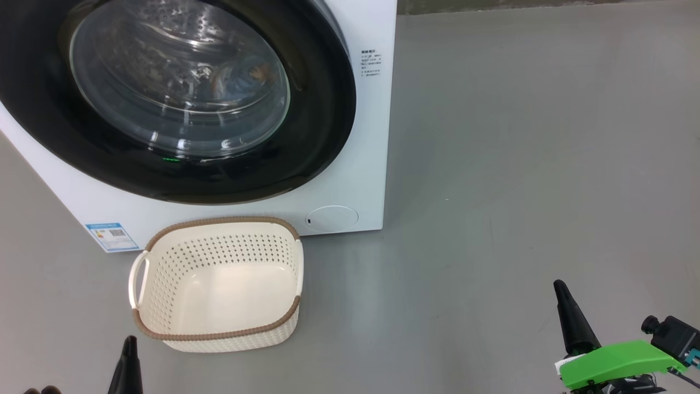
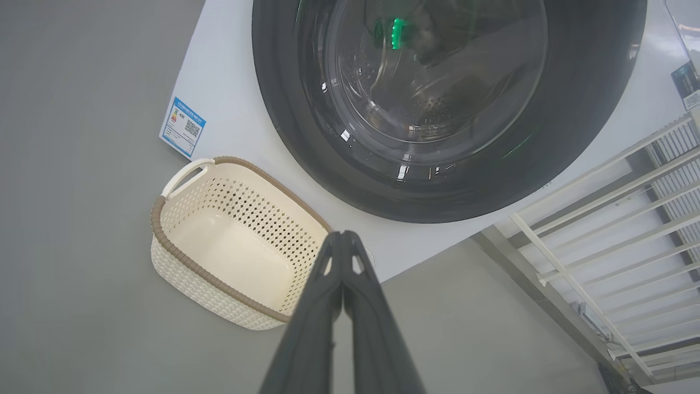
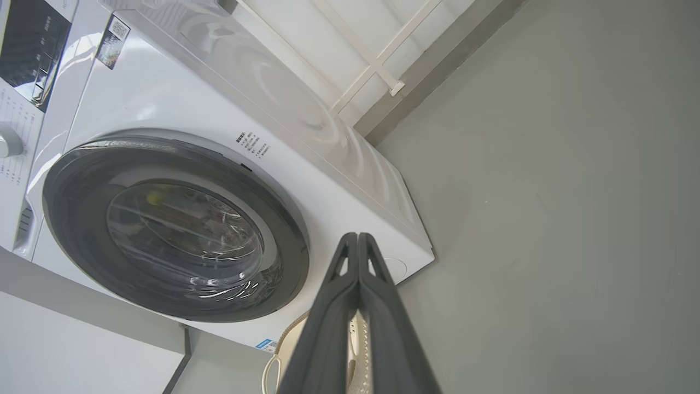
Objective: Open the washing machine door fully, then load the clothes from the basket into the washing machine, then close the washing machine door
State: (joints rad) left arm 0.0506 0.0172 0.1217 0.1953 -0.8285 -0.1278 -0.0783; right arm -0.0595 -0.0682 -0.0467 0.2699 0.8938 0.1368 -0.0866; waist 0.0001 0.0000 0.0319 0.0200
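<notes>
The washing machine stands at the upper left, its glossy black door shut flat against the front. Through the glass window I see a bit of light-blue cloth with an orange figure, the clothes, inside the drum. The cream basket sits on the floor before the machine with nothing in it. My left gripper is shut and holds nothing, low beside the basket's near left corner. My right gripper is shut too, far right of the basket. The wrist views show the shut left gripper and the shut right gripper.
Bare grey floor spreads to the machine's right. A blue sticker and a round filter cap sit low on the machine's front. A white railing stands beside the machine. The control panel is at its top.
</notes>
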